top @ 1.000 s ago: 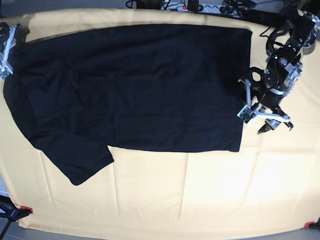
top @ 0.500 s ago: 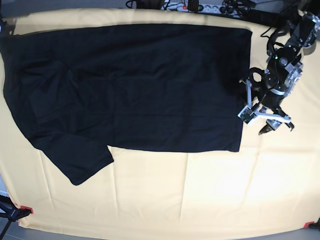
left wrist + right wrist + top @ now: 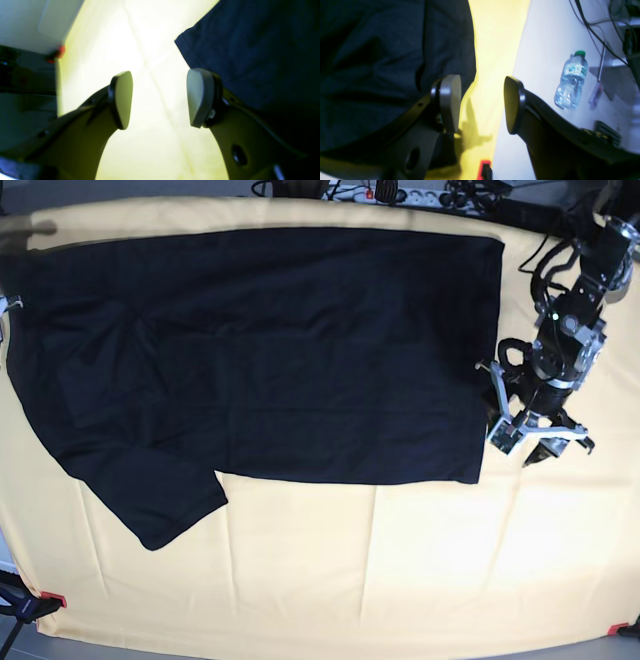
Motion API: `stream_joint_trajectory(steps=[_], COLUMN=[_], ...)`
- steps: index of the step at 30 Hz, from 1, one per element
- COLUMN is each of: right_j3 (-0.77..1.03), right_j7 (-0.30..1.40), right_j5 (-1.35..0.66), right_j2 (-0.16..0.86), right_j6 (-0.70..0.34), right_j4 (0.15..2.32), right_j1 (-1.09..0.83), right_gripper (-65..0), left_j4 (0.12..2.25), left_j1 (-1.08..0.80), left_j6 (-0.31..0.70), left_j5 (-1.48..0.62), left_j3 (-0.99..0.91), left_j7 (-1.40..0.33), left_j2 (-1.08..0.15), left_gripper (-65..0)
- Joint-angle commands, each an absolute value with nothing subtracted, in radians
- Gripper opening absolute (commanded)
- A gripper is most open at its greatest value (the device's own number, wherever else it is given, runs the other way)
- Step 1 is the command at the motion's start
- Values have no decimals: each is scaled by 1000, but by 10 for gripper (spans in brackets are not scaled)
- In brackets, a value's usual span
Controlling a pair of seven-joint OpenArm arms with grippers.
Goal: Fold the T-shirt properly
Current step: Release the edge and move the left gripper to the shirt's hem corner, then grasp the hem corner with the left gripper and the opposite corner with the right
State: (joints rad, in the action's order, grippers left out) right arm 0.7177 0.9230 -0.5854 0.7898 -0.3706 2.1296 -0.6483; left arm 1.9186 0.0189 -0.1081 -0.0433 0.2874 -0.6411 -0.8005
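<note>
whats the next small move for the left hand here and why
Probably ease the left hand down and toward the T-shirt, to straddle the hem's near corner. Its pads stand apart with nothing between them, over bare yellow cloth, and the shirt's edge lies just beside one pad. The shirt lies with its far side folded in, the near sleeve still spread out.

Pale floor (image 3: 545,50) beside yellow-draped table (image 3: 400,580).

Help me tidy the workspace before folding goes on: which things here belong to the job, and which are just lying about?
Belongs to the job:
- black T-shirt
- left gripper, fingers open
- right gripper, fingers open

Just lying about:
- yellow cloth underneath
- water bottle
- cables
</note>
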Motion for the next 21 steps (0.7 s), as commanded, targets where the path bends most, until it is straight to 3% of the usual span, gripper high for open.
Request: stream_joint_trajectory(steps=[1, 14, 21], right_j3=[732, 732, 732], right_j7=[908, 909, 909], right_j5=[-577, -580, -581], right_j2=[809, 809, 809], right_j6=[-363, -371, -371], right_j4=[2130, 2057, 2056], right_j1=[-645, -646, -645], right_gripper=[-347, -347, -347], left_j4=[1891, 1299, 1169], left_j1=[51, 398, 461], left_j6=[-114, 144, 154], left_j5=[-44, -319, -368], left_j3=[278, 278, 268], left_j7=[-613, -463, -459], left_j2=[-799, -540, -509], left_gripper=[-303, -303, -302])
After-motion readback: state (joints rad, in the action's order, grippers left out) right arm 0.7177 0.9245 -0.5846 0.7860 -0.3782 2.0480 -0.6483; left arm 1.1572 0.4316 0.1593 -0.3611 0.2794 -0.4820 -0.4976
